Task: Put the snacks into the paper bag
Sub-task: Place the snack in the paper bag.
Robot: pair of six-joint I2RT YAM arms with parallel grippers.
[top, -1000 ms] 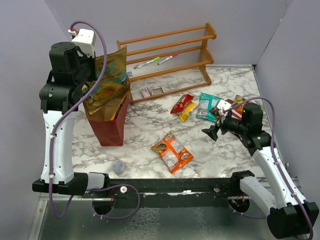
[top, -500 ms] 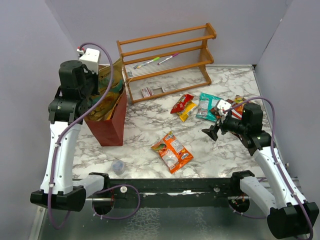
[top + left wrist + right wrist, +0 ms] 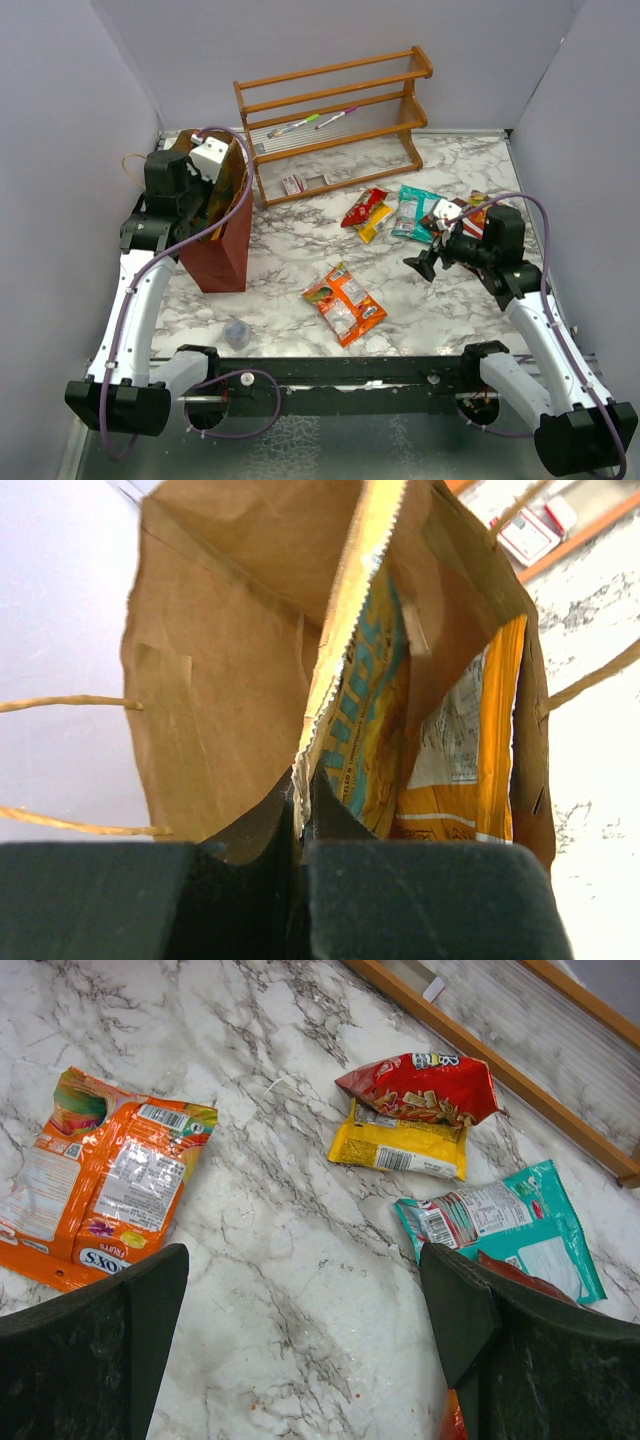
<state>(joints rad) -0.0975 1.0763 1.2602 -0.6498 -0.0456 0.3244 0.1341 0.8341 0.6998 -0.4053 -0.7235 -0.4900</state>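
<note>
Left gripper [image 3: 300, 805] pinches gold chip bag [image 3: 365, 670] inside the paper bag [image 3: 215, 680]; right gripper [image 3: 305, 1310] hangs wide apart, holding nothing.

The tall dark-red paper bag [image 3: 222, 262] was matt paper outside and plain brown kraft paper inside, creased and dull, with thin loop handles [image 3: 70, 702] of tan cord. The large gold-orange foil chip bag [image 3: 365, 720] looked crinkled and glossy, its seal edge saw-toothed. The flat orange foil packet [image 3: 110, 1180], small red foil packet [image 3: 425, 1085], small yellow foil packet [image 3: 400, 1148] and teal foil packet [image 3: 510, 1215] were shiny, wrinkled film. The white-and-grey marble-patterned table [image 3: 300, 1230] was smooth with a soft sheen. The slatted wooden rack [image 3: 335, 110] was warm, varnished wood. The small clear plastic cup [image 3: 236, 332] was translucent. The right end effector [image 3: 305, 1280] had matt black plastic fingers [image 3: 90, 1360], faintly grained.
</note>
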